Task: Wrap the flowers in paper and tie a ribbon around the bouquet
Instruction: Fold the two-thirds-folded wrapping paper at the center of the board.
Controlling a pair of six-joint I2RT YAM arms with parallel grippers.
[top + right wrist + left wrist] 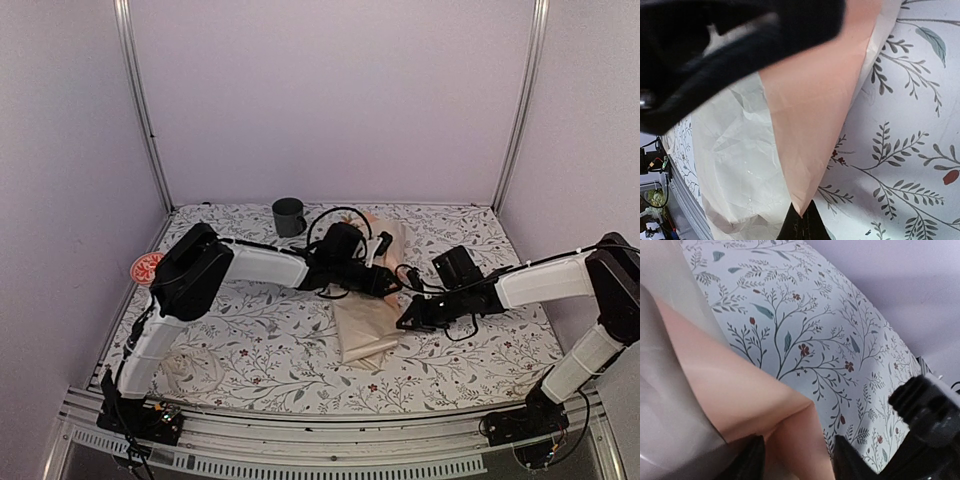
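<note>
The paper (365, 335) lies folded, its peach corner pinched in the right gripper (801, 220)'s pressed-together jaws. Another fold sits between the left gripper (800, 465)'s spread jaws. Wrapping looks unfinished; the ribbon (192, 368) lies well apart, untied.

The paper (365, 335) lies on the table (260, 345), mug (288, 216) behind, ribbon (195, 368) front left.

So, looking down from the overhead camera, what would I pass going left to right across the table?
Small red-patterned disc → ribbon lying in a loose loop → dark mug → paper → right claw, shut on the paper's right edge.
</note>
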